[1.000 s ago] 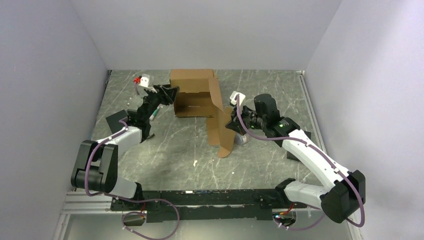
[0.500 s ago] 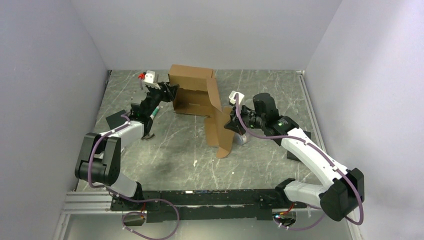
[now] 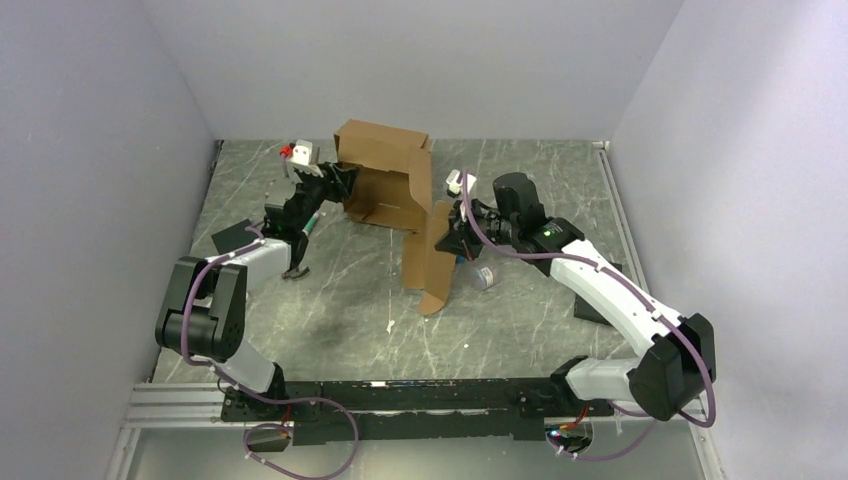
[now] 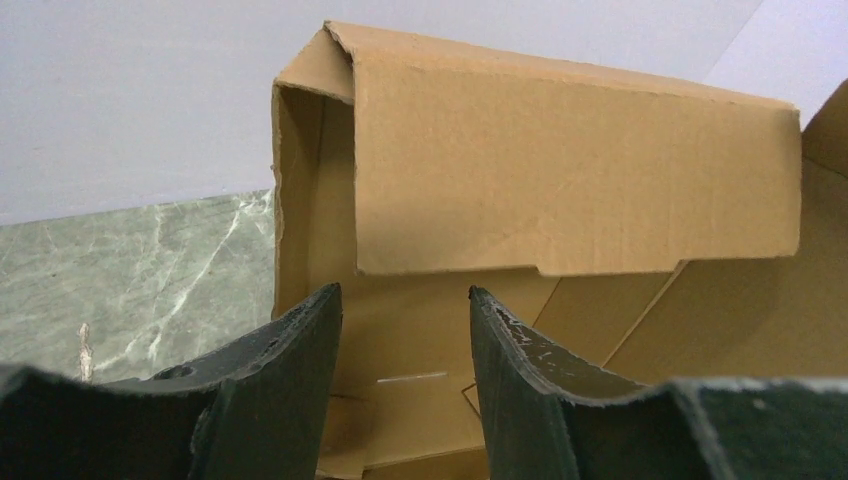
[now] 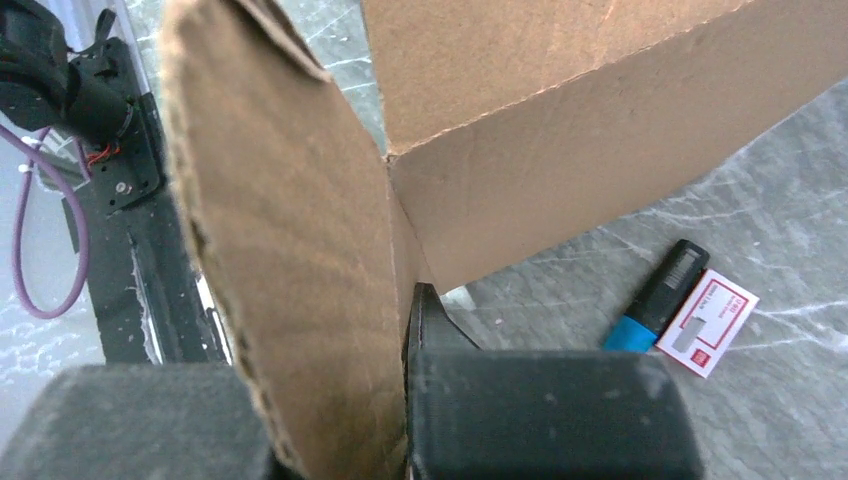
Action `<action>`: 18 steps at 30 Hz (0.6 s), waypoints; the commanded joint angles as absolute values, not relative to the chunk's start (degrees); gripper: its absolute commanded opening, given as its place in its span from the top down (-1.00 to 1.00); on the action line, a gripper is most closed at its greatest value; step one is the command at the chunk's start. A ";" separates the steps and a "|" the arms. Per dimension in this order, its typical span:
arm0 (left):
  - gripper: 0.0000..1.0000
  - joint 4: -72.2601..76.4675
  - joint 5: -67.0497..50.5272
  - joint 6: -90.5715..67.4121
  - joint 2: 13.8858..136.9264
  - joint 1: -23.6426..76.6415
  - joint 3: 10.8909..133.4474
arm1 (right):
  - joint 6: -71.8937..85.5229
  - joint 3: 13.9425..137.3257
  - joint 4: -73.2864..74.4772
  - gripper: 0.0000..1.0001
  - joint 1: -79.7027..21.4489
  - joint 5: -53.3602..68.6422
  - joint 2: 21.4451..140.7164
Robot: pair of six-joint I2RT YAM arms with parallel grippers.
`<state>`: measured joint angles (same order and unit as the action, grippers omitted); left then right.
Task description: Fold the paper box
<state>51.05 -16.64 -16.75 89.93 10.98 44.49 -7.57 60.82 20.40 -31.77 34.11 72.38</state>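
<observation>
The paper box is brown cardboard, partly folded and standing at the back middle, with a long flap hanging down toward the front. My left gripper is at the box's left side, open, with nothing between its fingers. In the left wrist view the gripper faces the box's open inside. My right gripper is shut on the long flap. In the right wrist view the gripper pinches the flap close to its fold.
A black pad lies at the left and another under the right arm. A small grey roll sits by the flap. A blue-banded marker and a red-and-white card lie on the marble table.
My right gripper has moved left and back with the flap, lifting and swinging it. The box has tilted and shifted slightly left. My left gripper moved back and stays at the box's left side.
</observation>
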 commanded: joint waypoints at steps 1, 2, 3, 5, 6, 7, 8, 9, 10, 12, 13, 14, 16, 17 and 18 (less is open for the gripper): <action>-0.08 55.54 -17.72 -15.97 90.89 11.25 46.93 | -8.31 63.22 21.85 1.00 -32.34 38.51 74.35; -0.09 55.73 -17.75 -15.99 90.91 11.25 46.81 | -9.14 63.15 22.77 1.00 -32.29 38.62 74.63; -0.09 55.92 -17.83 -16.00 90.82 11.25 46.58 | -9.79 62.81 23.32 0.95 -32.34 37.91 74.61; -0.09 55.91 -18.01 -15.73 90.09 11.25 45.93 | -10.61 60.90 22.60 0.78 -32.34 35.48 73.12; -0.10 55.86 -18.20 -15.63 89.64 11.17 45.36 | -10.71 59.78 21.94 0.68 -32.34 33.13 72.03; -0.10 55.77 -18.50 -15.50 88.98 11.16 44.74 | -10.65 58.58 21.14 0.61 -32.34 31.20 70.81; -0.11 55.73 -18.99 -15.40 88.26 11.16 44.01 | -10.75 57.56 20.57 0.58 -32.33 29.21 69.72; -0.11 55.68 -19.47 -15.45 87.48 11.07 43.07 | -10.92 56.63 20.11 0.52 -32.33 27.43 68.59; -0.12 55.56 -19.75 -15.47 86.11 11.07 41.69 | -10.91 55.81 19.55 0.42 -32.20 25.87 67.60; -0.14 55.00 -20.12 -15.70 83.94 11.07 39.32 | -10.94 54.14 18.50 0.14 -31.81 24.24 65.52; -0.15 54.41 -20.12 -15.87 82.73 11.07 38.30 | -10.86 53.46 18.26 0.01 -31.41 24.33 64.71; -0.17 53.60 -20.20 -16.09 81.52 11.00 37.25 | -10.89 52.85 18.17 -0.09 -31.10 24.67 64.06; -0.22 51.27 -20.20 -16.82 78.88 11.01 35.35 | -11.13 52.21 18.28 -0.24 -30.67 26.00 63.22; -0.28 49.36 -19.95 -17.25 77.59 10.99 34.44 | -11.09 51.72 18.09 -0.30 -30.33 26.73 62.80; -0.33 47.67 -19.73 -17.59 76.08 10.99 33.58 | -11.12 51.34 17.80 -0.37 -29.98 27.60 62.29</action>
